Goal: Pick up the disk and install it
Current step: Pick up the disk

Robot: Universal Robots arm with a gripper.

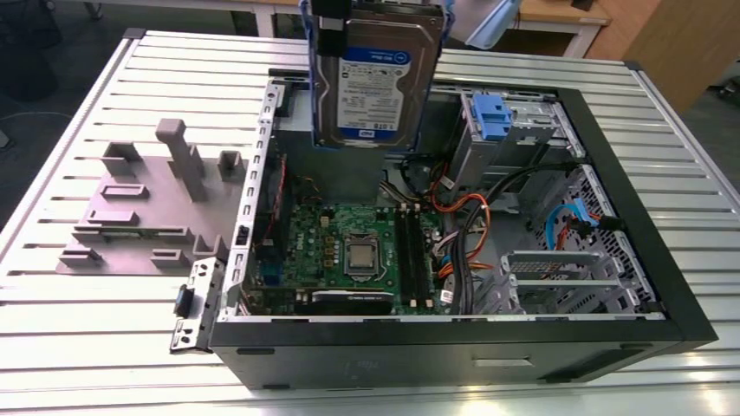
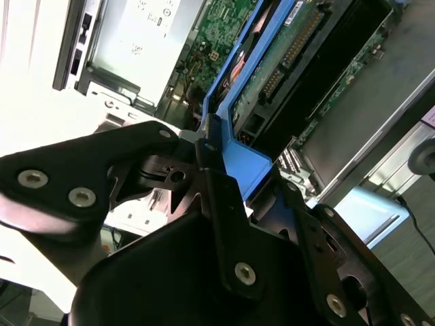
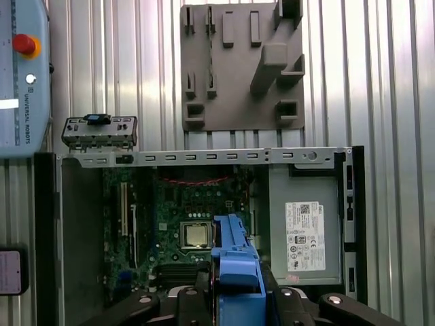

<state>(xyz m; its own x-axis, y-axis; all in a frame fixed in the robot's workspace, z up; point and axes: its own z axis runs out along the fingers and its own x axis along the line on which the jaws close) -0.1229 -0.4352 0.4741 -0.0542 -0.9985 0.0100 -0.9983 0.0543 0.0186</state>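
Observation:
The disk (image 1: 376, 78), silver with a white-and-blue label and a blue frame, hangs upright above the back of the open computer case (image 1: 601, 165). My gripper (image 2: 228, 159) is shut on its upper edge. The black fingers (image 2: 217, 197) clamp the blue frame from both sides. In the first wrist view the disk's blue frame (image 3: 234, 261) points straight down over the motherboard (image 3: 194, 210), with the gripper (image 3: 234, 302) around it. The grey drive cage with a blue tab (image 1: 497, 121) stands to the exterior view's right of the disk.
The case lies open on a ribbed metal table (image 1: 104, 303). A grey fixture plate (image 1: 139, 208) with upright blocks lies at the exterior view's left of the case. A grey metal box with a white sticker (image 3: 306, 234) fills one corner. Orange and blue cables (image 1: 474, 217) cross inside.

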